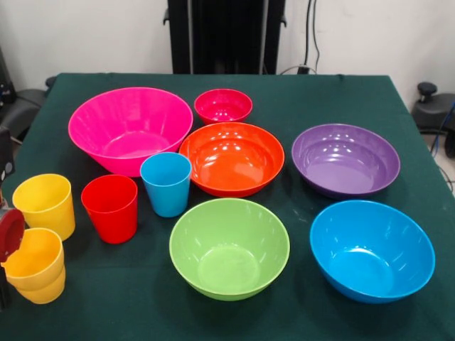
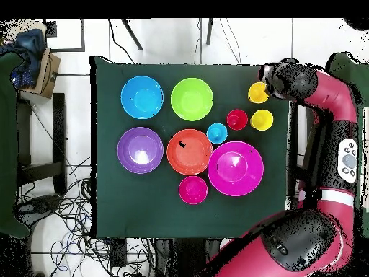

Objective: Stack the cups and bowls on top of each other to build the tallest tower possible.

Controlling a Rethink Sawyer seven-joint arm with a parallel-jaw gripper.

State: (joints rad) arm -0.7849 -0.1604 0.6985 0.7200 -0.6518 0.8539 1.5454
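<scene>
All the bowls sit open side up on the green cloth: hot pink (image 1: 130, 128), small pink-red (image 1: 222, 105), orange (image 1: 232, 158), purple (image 1: 345, 159), lime green (image 1: 229, 247) and blue (image 1: 372, 250). A light blue cup (image 1: 166, 183), a red cup (image 1: 110, 208) and a yellow cup (image 1: 45, 204) stand singly. Two yellow cups nested together (image 1: 34, 264) are at the left edge, and only these form a stack. My gripper (image 1: 8, 234) touches that nested pair's rim; most of it lies outside the front view. In the overhead view, the gripper (image 2: 270, 78) is beside the nested yellow cups (image 2: 258, 92).
The green cloth (image 1: 298, 99) covers the whole table. In the overhead view my arm (image 2: 339, 137) runs along the table's right side. A cardboard box with clothes and cables lie on the floor at the left.
</scene>
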